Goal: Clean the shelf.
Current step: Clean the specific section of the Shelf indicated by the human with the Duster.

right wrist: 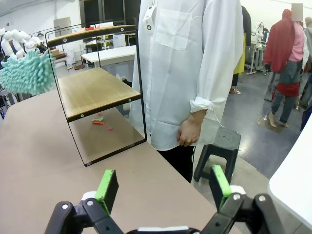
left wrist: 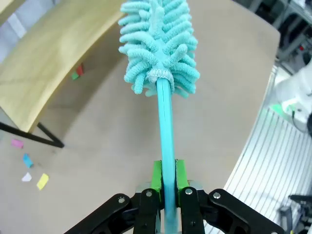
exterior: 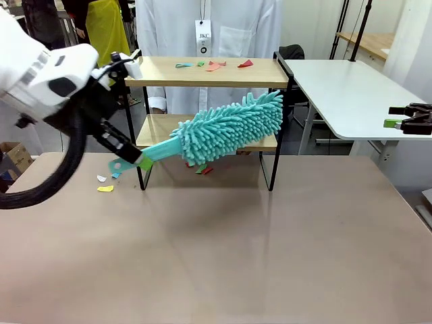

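The shelf [exterior: 155, 71] stands at the far middle of the table, with a person in a white coat [exterior: 202, 27] behind it. Coloured paper scraps [exterior: 216, 65] lie on its top board. My left gripper [exterior: 131, 162] is shut on the handle of a teal fluffy duster [exterior: 233, 128], whose head hangs just in front of the lower board. In the left wrist view the green pads [left wrist: 156, 175] clamp the duster [left wrist: 158, 39] beside the board [left wrist: 53, 63]. My right gripper [exterior: 405, 120] stands open and empty at the far right; the right wrist view shows its fingers [right wrist: 108, 187] wide apart.
More scraps lie on the table left of the shelf [exterior: 106, 188] and under it [exterior: 204, 170]. A second white table [exterior: 351, 88] stands at the right. A dark stool [right wrist: 219, 146] is beside the person [right wrist: 185, 73]. The near half of the table is bare.
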`<state>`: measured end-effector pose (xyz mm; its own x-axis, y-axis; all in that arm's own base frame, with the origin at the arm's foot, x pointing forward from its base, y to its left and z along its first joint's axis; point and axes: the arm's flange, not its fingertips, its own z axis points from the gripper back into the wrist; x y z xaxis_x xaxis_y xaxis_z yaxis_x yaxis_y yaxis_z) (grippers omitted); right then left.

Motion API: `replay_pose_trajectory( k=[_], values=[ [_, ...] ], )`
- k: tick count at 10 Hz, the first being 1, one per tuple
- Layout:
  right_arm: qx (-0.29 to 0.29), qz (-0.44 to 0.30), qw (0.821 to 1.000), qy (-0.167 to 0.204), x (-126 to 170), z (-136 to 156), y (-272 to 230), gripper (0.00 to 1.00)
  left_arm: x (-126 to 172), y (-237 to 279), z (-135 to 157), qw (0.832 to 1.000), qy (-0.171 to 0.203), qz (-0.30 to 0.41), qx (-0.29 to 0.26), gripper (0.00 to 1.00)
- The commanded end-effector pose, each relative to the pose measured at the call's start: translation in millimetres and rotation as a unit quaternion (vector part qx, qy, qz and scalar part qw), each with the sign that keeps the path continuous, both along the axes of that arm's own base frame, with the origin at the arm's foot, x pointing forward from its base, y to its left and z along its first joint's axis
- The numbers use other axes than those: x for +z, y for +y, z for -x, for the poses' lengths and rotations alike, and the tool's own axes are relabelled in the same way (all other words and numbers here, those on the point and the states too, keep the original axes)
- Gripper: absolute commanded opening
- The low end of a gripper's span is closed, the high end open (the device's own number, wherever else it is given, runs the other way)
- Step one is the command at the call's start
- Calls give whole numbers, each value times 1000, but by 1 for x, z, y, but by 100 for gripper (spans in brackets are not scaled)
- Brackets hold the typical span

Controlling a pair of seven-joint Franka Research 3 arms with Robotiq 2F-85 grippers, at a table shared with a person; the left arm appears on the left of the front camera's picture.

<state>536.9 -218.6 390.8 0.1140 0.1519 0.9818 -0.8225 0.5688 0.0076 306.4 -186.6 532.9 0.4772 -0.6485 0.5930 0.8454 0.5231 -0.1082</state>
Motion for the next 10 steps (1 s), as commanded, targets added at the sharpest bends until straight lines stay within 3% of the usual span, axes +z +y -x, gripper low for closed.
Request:
replay_pose_trajectory(
  k=[1, 4, 7, 10],
  values=[
    [-1, 3, 1000, 8, 4, 0, 2, 100, 21, 22, 6, 998, 4, -53, -25, 13],
    [-1, 3, 1000, 8, 4, 0, 2, 100, 66, 28, 18, 969, -10, -225, -100, 13],
    [-1, 3, 1000, 8, 4, 0, 2, 100, 90, 35, 20, 917, 39, -364, -158, 13],
    [-1, 3, 1000, 8, 4, 0, 2, 100, 96, 66, 6, 897, 104, -407, -136, 13]
  ],
)
